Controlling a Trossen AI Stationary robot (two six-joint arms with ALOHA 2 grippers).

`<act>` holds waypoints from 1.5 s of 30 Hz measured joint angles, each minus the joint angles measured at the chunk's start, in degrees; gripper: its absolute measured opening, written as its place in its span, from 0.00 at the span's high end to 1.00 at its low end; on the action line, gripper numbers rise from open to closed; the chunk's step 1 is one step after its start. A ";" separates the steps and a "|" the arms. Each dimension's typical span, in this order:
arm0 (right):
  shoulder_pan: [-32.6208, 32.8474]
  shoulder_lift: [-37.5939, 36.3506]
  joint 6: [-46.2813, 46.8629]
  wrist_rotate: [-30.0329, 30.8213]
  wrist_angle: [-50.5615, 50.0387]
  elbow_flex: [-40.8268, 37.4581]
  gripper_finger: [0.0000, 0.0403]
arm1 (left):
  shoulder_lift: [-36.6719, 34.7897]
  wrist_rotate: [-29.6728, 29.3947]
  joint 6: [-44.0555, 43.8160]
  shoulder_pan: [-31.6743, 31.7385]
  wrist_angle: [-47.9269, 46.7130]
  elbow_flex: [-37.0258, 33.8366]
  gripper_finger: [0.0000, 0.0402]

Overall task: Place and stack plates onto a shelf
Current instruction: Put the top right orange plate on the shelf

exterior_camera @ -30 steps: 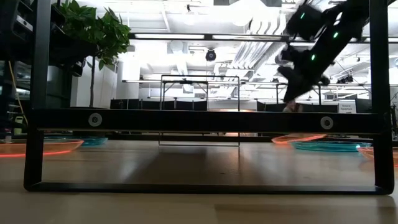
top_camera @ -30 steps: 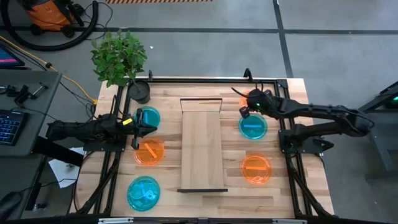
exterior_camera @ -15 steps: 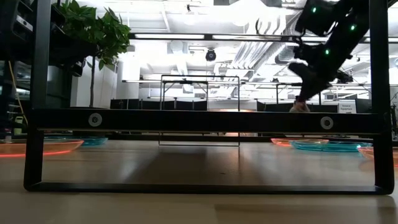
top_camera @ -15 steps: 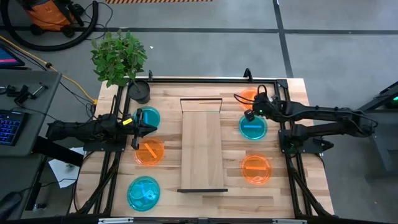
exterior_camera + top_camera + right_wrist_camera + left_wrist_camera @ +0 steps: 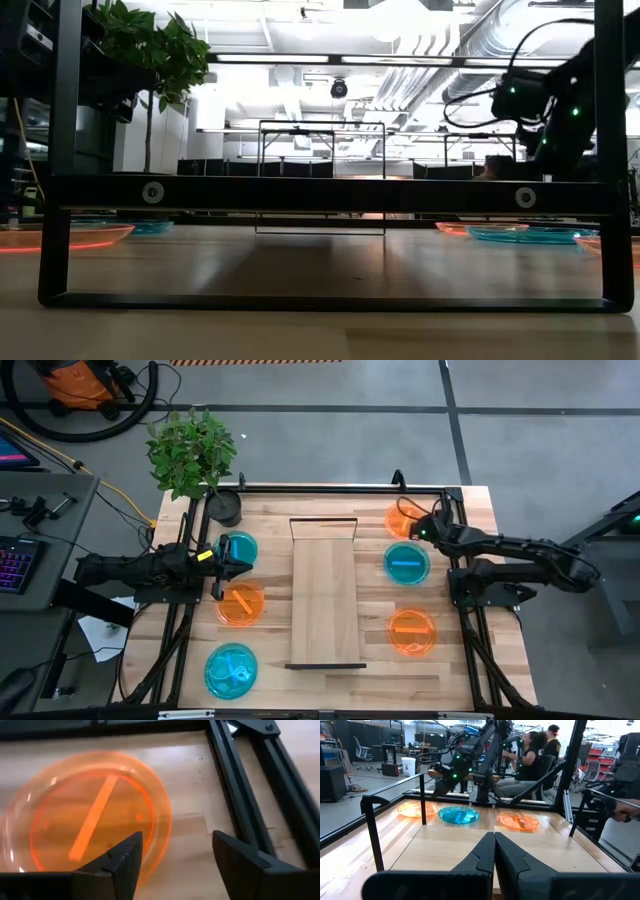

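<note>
The shelf (image 5: 325, 595) lies lengthwise in the middle of the table. Three plates lie flat on each side of it: cyan (image 5: 238, 548), orange (image 5: 240, 604) and cyan (image 5: 231, 670) on the left, orange (image 5: 400, 518), cyan (image 5: 407, 564) and orange (image 5: 412, 632) on the right. My right gripper (image 5: 177, 855) is open and slants down over the near-right rim of the far right orange plate (image 5: 95, 820). One finger (image 5: 125, 860) stands above the rim, the other (image 5: 240, 857) over bare wood. My left gripper (image 5: 494, 851) is shut and level, between the two far left plates (image 5: 225, 565).
A dark frame rail (image 5: 250, 785) runs close beside my right gripper along the table's right side. A potted plant (image 5: 222, 505) stands at the far left corner. The shelf's dark end frame (image 5: 330, 190) crosses the low view. People sit beyond the table (image 5: 535, 755).
My right gripper has sunk toward the far right orange plate and drawn back toward the table's right edge. It has rolled at the wrist, tipped downward and opened. The far right orange plate, tilted before, now lies flat; no other plate has moved.
</note>
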 joint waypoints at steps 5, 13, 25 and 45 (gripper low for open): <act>-5.00 0.00 0.63 -3.29 11.83 -3.97 0.47 | 0.02 0.00 0.02 0.00 0.00 0.00 1.00; -9.86 0.02 1.55 -9.92 22.37 -9.48 0.55 | 0.00 -0.02 0.00 0.01 -0.02 0.00 1.00; -10.95 0.04 2.86 -11.20 24.56 -10.54 0.57 | 0.00 -0.02 0.02 0.00 -0.02 0.00 1.00; -12.42 9.76 0.32 -9.86 24.31 -3.03 0.57 | 0.00 0.00 0.00 0.02 -0.02 0.00 1.00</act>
